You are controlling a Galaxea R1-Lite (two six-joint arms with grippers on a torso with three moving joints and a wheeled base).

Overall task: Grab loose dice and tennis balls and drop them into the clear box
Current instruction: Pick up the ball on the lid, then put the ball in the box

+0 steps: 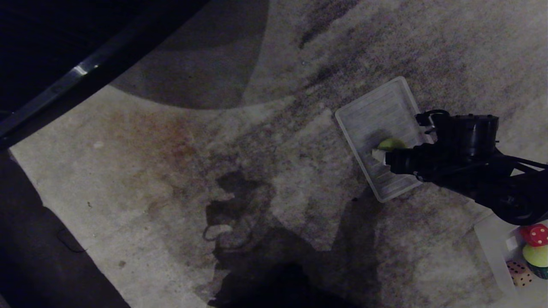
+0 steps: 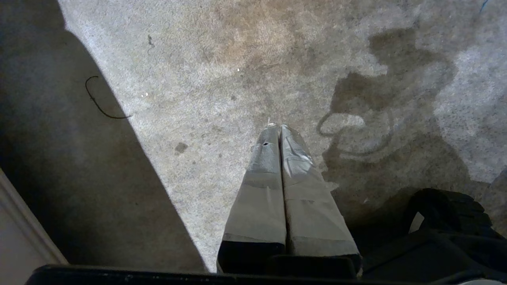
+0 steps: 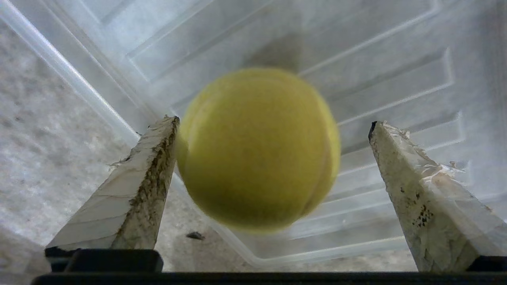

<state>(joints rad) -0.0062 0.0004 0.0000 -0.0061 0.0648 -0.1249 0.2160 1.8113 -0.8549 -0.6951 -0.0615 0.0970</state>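
A yellow-green tennis ball (image 3: 257,150) sits between the fingers of my right gripper (image 3: 273,122), blurred at its edges. One finger (image 3: 150,174) is right against the ball; the other finger (image 3: 412,178) stands well clear of it, so the gripper is open. In the head view the tennis ball (image 1: 390,144) and right gripper (image 1: 382,150) are over a flat ribbed translucent lid (image 1: 376,111) on the carpet. The clear box (image 1: 492,248) shows at the lower right corner, holding a red die (image 1: 536,234), a second ball (image 1: 537,254) and a peach die (image 1: 520,273). My left gripper (image 2: 279,126) hangs shut over bare carpet.
The ribbed lid (image 3: 396,59) fills the ground under the right fingers, its rim running near them. Stained grey carpet (image 1: 192,171) spreads to the left. A dark strip with a metal rail (image 1: 77,72) crosses the far left corner.
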